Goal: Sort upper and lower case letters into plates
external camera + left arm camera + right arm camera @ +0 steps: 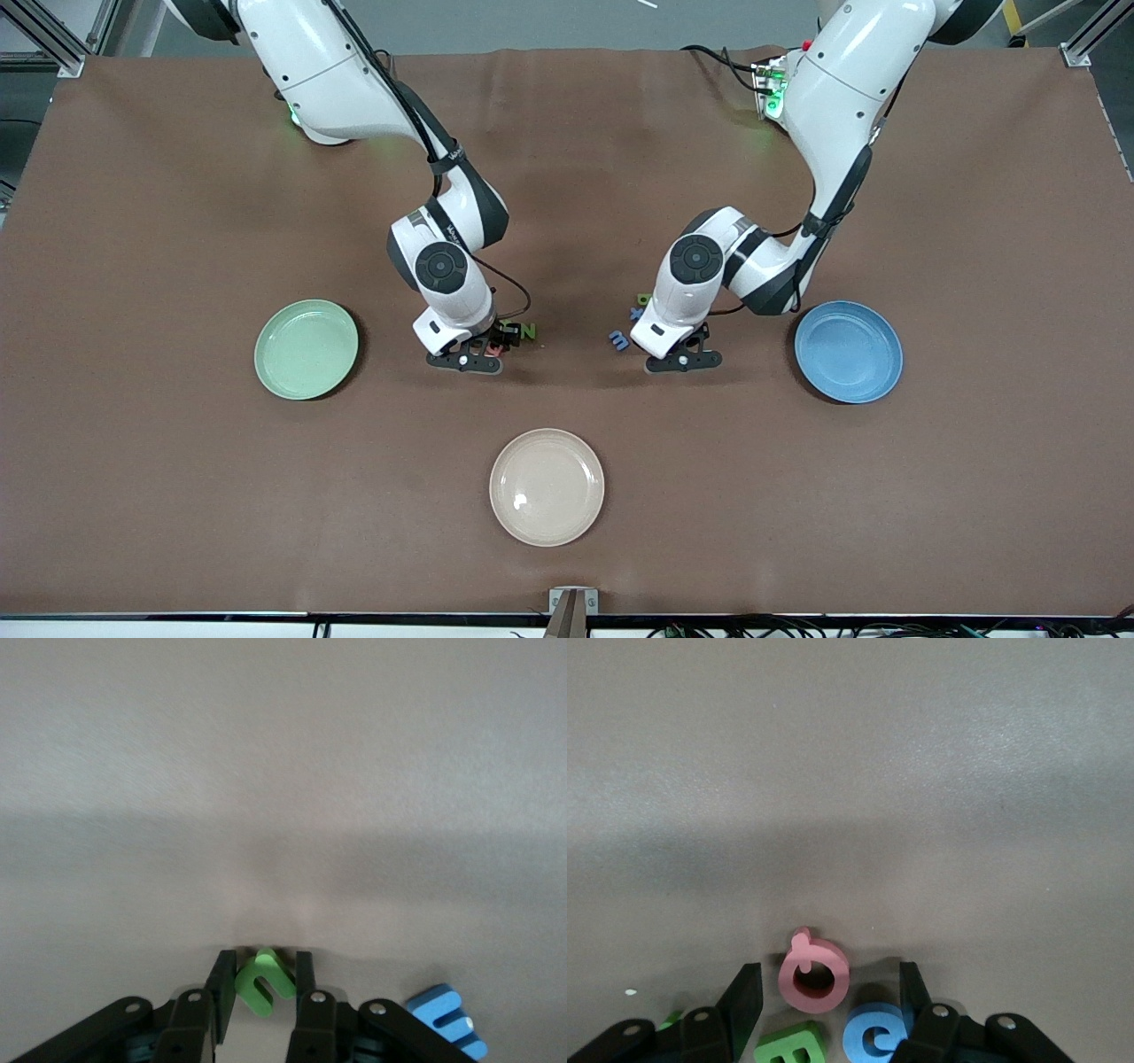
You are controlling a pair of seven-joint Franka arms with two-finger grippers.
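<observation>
My left gripper (689,347) (263,967) is down at the table, shut on the small green n (264,981). The blue m (618,339) (448,1020) lies beside it, with the blue x (635,313) and the green b (644,299) farther from the front camera. My right gripper (496,344) (828,979) is open and low over the pink Q (813,974), the green B (792,1047) and the blue G (873,1035), which lie between its fingers. The green N (528,330) lies beside it. The mint green plate (306,348) and the sky blue plate (848,351) hold no letters.
A cream-beige plate (547,486) sits nearest the front camera, between the two arms. The brown mat (177,221) covers the table.
</observation>
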